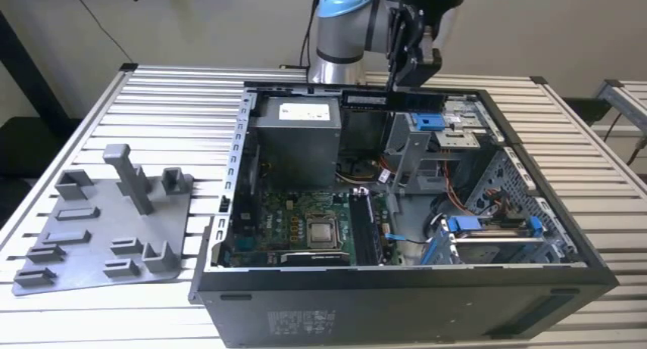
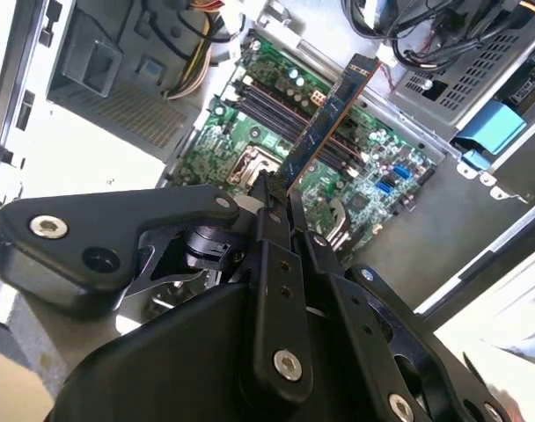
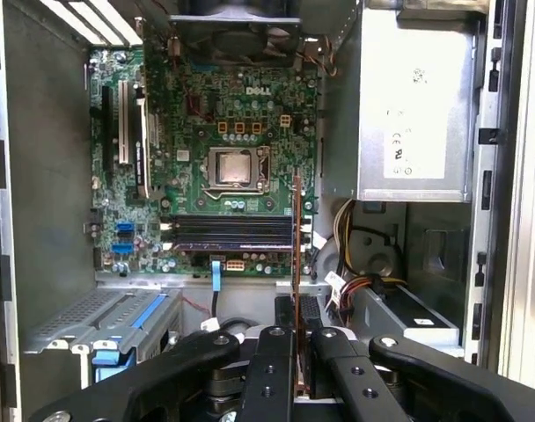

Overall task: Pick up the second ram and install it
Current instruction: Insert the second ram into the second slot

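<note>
The second ram (image 1: 395, 101), a thin, flat, dark rectangular memory stick, hangs in the air with its long edge level. It is pinched between the fingers of the black metal gripper (image 1: 404, 90), which press on its two flat faces. In the first wrist view the stick (image 3: 296, 255) shows edge-on between them (image 3: 296, 338); in the second wrist view (image 2: 325, 123) it juts out from the fingertips (image 2: 276, 189).

Taking the open black metal computer case (image 1: 404, 281) as a dial in the exterior view, the stick is at about twelve o'clock, over the far rim. The grey power supply box (image 1: 298, 137) is near eleven and the green motherboard (image 1: 303, 228) near seven, well below the stick. The board's long black memory slots (image 3: 228, 233) lie beneath it. A grey plastic fixture tray (image 1: 101, 235) lies outside the case at nine o'clock, on the white slatted table (image 1: 172, 99).
</note>
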Tool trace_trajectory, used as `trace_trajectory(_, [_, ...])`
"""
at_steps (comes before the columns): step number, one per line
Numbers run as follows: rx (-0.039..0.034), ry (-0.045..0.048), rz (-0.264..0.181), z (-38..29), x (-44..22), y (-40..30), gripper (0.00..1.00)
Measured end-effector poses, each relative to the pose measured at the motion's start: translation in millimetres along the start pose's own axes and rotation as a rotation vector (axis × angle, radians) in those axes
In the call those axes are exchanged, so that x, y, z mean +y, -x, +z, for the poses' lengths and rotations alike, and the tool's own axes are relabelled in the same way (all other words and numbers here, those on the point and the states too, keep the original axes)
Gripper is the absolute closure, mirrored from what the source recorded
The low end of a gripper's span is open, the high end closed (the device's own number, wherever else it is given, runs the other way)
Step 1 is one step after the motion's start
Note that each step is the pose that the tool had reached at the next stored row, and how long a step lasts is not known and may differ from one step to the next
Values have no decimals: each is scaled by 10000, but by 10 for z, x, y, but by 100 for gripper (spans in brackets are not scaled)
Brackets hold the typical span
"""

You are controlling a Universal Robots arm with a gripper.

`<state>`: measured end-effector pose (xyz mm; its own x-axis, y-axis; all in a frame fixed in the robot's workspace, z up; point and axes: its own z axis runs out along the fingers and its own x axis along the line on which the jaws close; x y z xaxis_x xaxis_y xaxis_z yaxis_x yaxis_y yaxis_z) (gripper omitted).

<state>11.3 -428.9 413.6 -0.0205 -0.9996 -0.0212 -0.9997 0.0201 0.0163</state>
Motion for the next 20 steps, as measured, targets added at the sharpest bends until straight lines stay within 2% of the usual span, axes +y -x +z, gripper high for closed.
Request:
trace_trajectory(5, [-10,-11,490,1,1,0,86])
trace_trajectory(20, [-38,-49,2318,10,0,0,86])
